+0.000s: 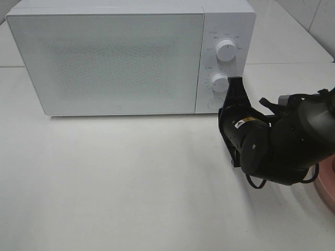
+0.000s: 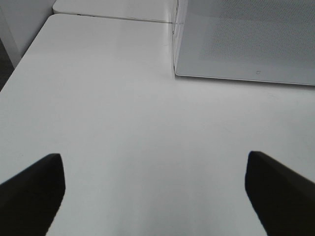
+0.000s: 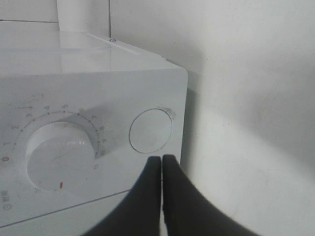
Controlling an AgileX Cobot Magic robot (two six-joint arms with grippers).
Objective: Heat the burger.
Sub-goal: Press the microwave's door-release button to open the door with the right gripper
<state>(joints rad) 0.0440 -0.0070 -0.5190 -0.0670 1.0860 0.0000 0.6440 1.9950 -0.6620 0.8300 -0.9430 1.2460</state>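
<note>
Your right tool [image 3: 161,158] has its fingers pressed together with nothing between them. Its tips sit at the lower rim of the round button [image 3: 150,131] on the microwave [image 1: 104,63], beside the lower dial [image 3: 61,155]; you cannot tell whether they touch. Your left tool [image 2: 153,160] is spread wide and empty over the table [image 1: 131,183], facing the microwave's front corner. A pink plate [image 1: 327,188] shows at the table's right edge behind the right arm. No view shows the burger, so you cannot tell where it lies relative to either tool.
</note>
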